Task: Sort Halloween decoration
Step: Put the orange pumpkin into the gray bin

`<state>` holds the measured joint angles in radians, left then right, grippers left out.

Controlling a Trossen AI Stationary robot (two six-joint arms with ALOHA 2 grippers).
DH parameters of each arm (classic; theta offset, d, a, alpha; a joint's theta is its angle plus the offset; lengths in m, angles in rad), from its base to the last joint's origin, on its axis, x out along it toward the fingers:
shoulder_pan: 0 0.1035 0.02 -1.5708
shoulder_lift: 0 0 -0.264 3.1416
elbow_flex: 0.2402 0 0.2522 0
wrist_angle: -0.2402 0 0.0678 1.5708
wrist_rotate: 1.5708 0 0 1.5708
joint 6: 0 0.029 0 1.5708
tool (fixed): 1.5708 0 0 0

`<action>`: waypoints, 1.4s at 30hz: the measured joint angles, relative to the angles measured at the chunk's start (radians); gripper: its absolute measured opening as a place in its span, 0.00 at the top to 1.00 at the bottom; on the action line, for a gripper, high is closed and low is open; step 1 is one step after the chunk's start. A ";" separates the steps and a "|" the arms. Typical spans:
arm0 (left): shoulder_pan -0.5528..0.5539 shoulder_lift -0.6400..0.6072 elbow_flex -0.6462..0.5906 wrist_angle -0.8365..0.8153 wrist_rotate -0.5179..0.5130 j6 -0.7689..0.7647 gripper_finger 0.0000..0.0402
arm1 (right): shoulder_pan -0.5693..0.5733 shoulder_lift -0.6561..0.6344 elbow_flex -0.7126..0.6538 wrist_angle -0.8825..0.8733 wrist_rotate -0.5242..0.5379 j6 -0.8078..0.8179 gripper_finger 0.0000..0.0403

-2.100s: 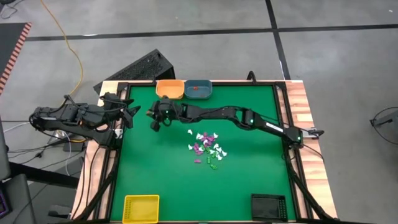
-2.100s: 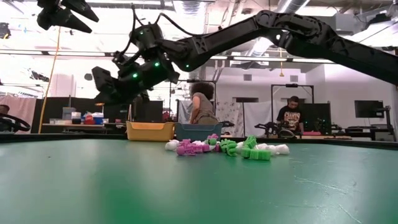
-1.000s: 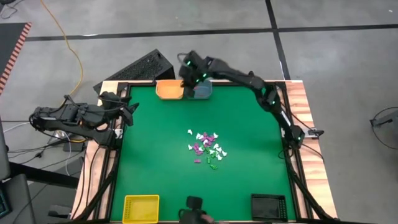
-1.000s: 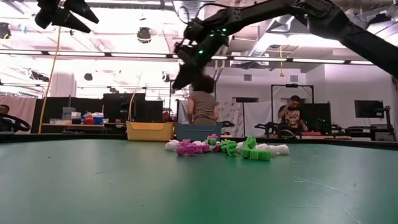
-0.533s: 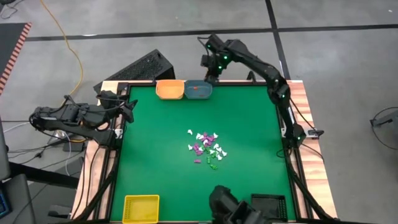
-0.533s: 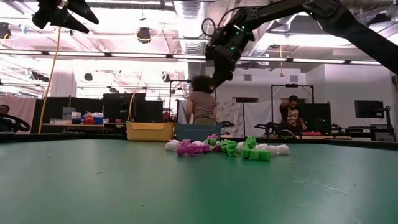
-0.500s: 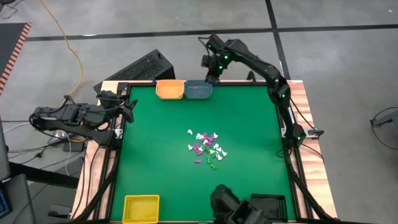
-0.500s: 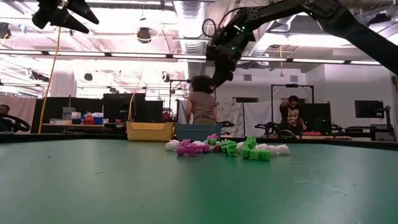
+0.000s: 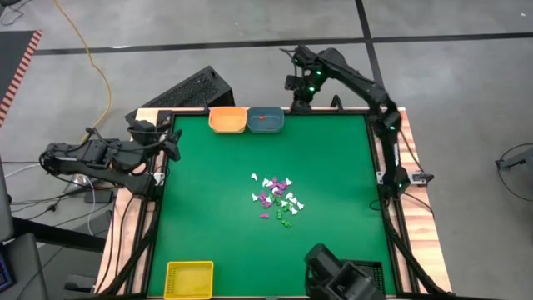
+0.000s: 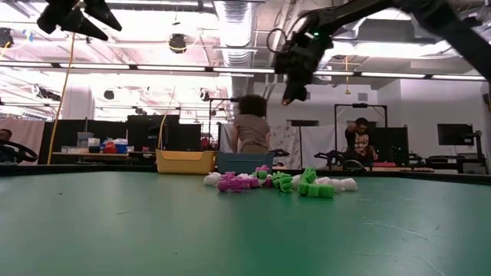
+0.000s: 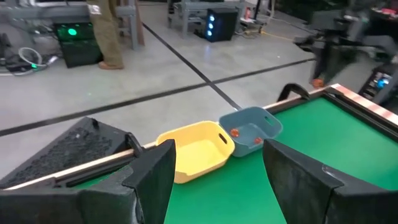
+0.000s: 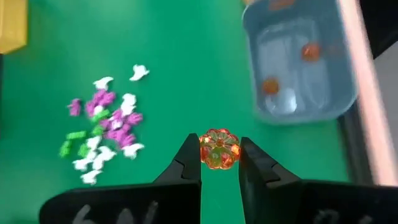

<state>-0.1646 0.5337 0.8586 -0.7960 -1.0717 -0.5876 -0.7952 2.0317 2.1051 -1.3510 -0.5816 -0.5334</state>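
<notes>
The Halloween decoration is a small pile of white, purple and green trinkets (image 9: 275, 200) lying mid-table, also seen in the low view (image 10: 276, 182) and the right wrist view (image 12: 102, 127). My right gripper (image 12: 219, 146) hangs high near the table's far edge, right of the blue tray (image 9: 266, 120), and is shut on an orange pumpkin trinket (image 12: 219, 149). Orange-red trinkets lie inside the blue tray (image 12: 301, 62). My left gripper (image 11: 214, 180) waits open at the table's left edge (image 9: 172, 147). My right gripper pinches the orange pumpkin trinket by its two opposite sides (image 12: 204, 149) between the free ends of its fingers (image 12: 189, 158). The fingers point down from above. The pumpkin is lifted clear, high over the green table beside the blue tray.
An orange tray (image 9: 227, 119) stands left of the blue one at the far edge. A yellow tray (image 9: 189, 279) sits at the near left corner, a black tray (image 9: 371, 268) at the near right. A dark object (image 9: 337, 279) overlaps the near edge. People stand beyond the table (image 10: 249, 126).
My right gripper has swung along the far edge toward the table's right, from above the trays to a spot beyond the blue tray's right side, staying high. The dark object at the near edge has slid rightward toward the black tray. The pile has kept still.
</notes>
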 joint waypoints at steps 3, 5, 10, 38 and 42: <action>0.000 0.003 0.000 0.000 -0.015 0.003 0.42 | 0.001 -0.136 -0.270 0.203 0.004 0.058 0.86; 0.000 0.003 0.000 0.000 -0.016 0.003 0.42 | 0.009 -0.243 -0.473 0.406 0.020 0.137 0.86; 0.000 0.003 0.000 0.000 -0.015 0.002 0.42 | 0.062 -0.444 -0.899 1.085 0.195 0.381 0.86; 0.000 0.010 0.000 0.000 -0.010 -0.013 0.42 | 0.230 -0.122 -1.052 1.842 0.562 0.575 0.86; 0.000 0.015 0.000 0.001 -0.008 -0.035 0.42 | 0.247 -0.108 -1.019 1.850 0.604 0.555 0.86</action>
<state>-0.1647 0.5486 0.8589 -0.7955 -1.0801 -0.6222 -0.5481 1.9235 1.0865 0.4990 0.0229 0.0213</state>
